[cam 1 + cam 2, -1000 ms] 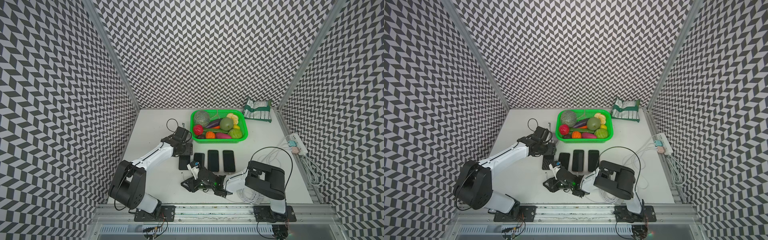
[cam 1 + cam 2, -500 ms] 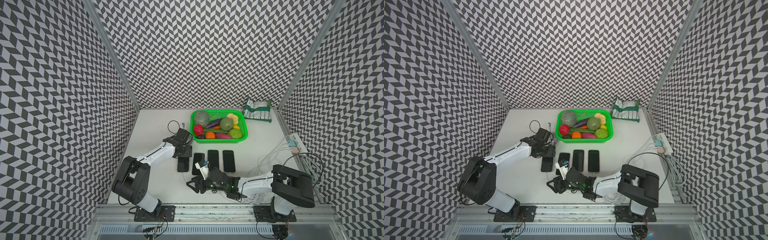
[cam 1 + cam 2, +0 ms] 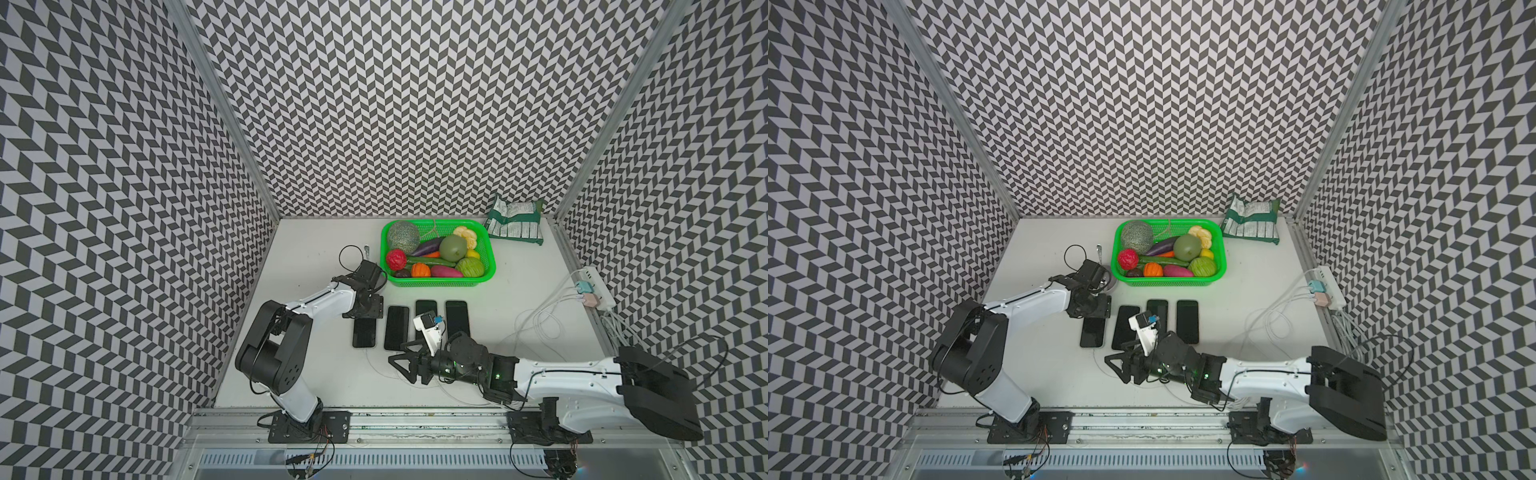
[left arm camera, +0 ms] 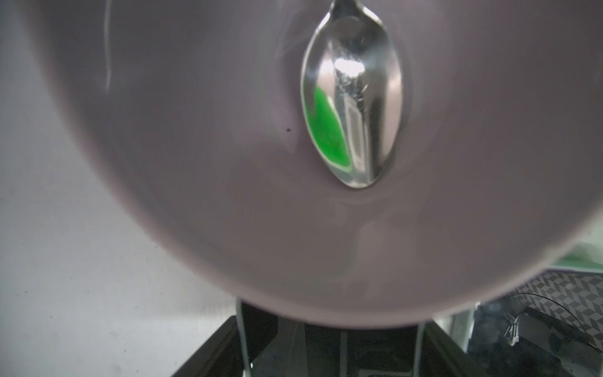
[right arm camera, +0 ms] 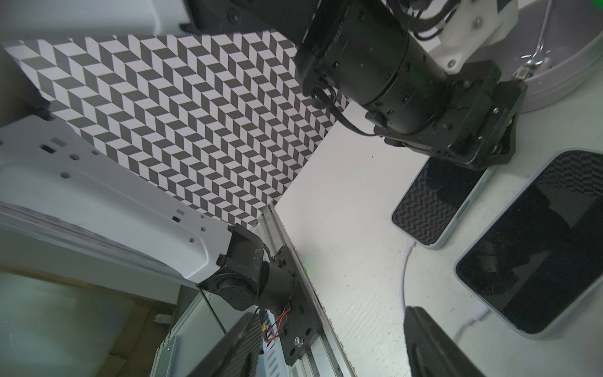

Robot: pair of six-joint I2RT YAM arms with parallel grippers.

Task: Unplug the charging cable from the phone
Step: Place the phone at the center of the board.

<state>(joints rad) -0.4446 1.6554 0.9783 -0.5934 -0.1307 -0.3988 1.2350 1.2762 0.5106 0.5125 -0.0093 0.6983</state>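
Below the phone row (image 3: 396, 328), right pincer (image 3: 401, 369) has spread wide, empty, beside the charging cable (image 5: 404, 277) still plugged into the leftmost phone (image 3: 364, 334), which the wide-open left pincer (image 3: 365, 312) pins down; grasp likely comes next.

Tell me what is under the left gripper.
The far end of the leftmost phone, lying screen up on the table. The left gripper hides that end, so contact cannot be judged.
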